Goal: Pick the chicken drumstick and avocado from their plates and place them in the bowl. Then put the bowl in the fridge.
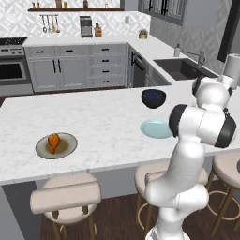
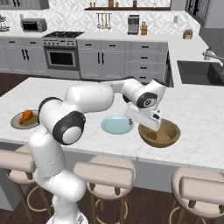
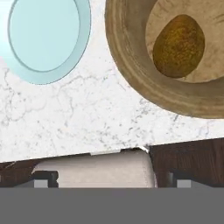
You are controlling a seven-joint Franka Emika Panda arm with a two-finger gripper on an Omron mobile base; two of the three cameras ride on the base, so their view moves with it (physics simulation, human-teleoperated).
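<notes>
My tool (image 2: 151,124) hangs over the near-left rim of the bowl (image 2: 170,136), jaws spread wide and gripping nothing. In the hand view its two tips stand far apart at the bottom, with the stool's padded seat between them and the counter (image 3: 87,118) edge just above.

The bowl sits close to the counter's front edge, just right of the pale teal-blue plate (image 2: 117,124); the two stand near each other without touching, and a strip of white, grey-veined marble shows between them in the hand view. Behind both, the counter runs toward the far edge, with a dark navy bowl standing on it. A padded stool (image 3: 94,168) sits under the front edge, over the dark wood floor.

The bowl is round, deep and tan, with a thick wood-grained wall. The avocado (image 3: 178,46) lies inside it on the bottom, a dull brown-olive egg with a speckled skin. The teal plate is shallow, smooth and bare.

Far off at my left, the chicken drumstick (image 1: 54,142) lies on the olive-tan plate (image 1: 68,149), glossy orange-brown, fat end up and tapering down. Open marble stretches wide between that plate and the teal one.
</notes>
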